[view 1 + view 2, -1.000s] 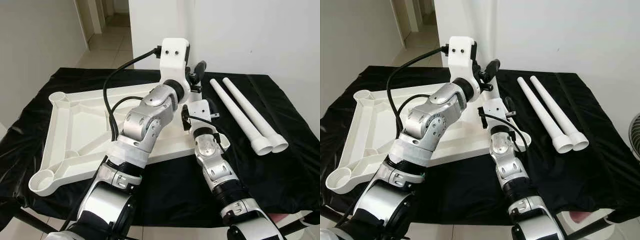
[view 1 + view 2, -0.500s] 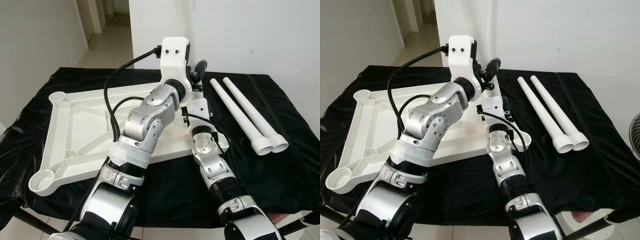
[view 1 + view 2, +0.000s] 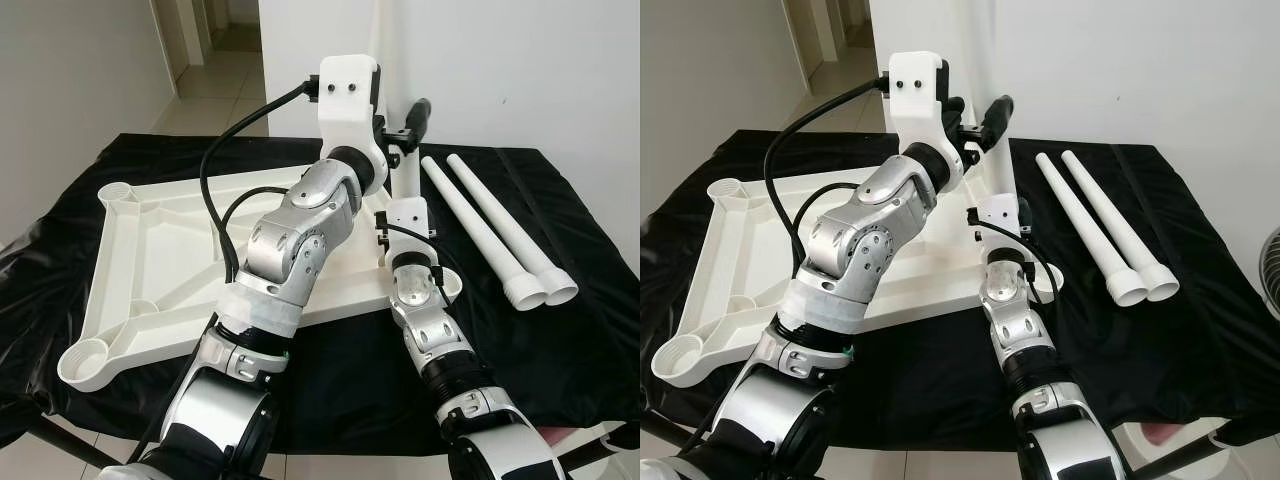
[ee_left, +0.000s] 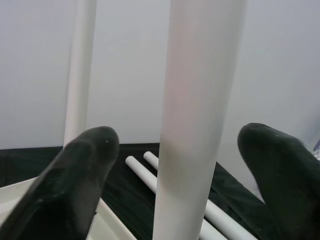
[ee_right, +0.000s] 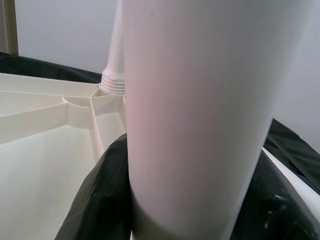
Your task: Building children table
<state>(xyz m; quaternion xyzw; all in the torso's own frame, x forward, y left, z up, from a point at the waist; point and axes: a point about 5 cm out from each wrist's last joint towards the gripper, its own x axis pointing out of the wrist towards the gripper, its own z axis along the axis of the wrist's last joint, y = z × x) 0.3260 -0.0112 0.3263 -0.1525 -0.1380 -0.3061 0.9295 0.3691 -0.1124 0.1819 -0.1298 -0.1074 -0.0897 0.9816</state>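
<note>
A white plastic tabletop lies upside down on a black cloth that covers the work surface, its ribbed underside facing up and round leg sockets at its corners. One empty socket sits at the near left corner and another at the far left corner.

The left gripper is raised above the right part of the tabletop, its wrist housing high in the head views. In the left wrist view its two black fingers stand spread on either side of an upright white leg, with a gap showing on both sides, so the gripper is released and not gripping the leg. A second upright leg stands farther back at the tabletop's far corner.

Just below and to the right, the right gripper is low on the same upright leg near the tabletop's near right corner. In the right wrist view its black fingers press against both sides of the leg, clenched around it.

Farther right, two loose legs lie side by side on the cloth, touching, their wider open ends toward the robot.
</note>
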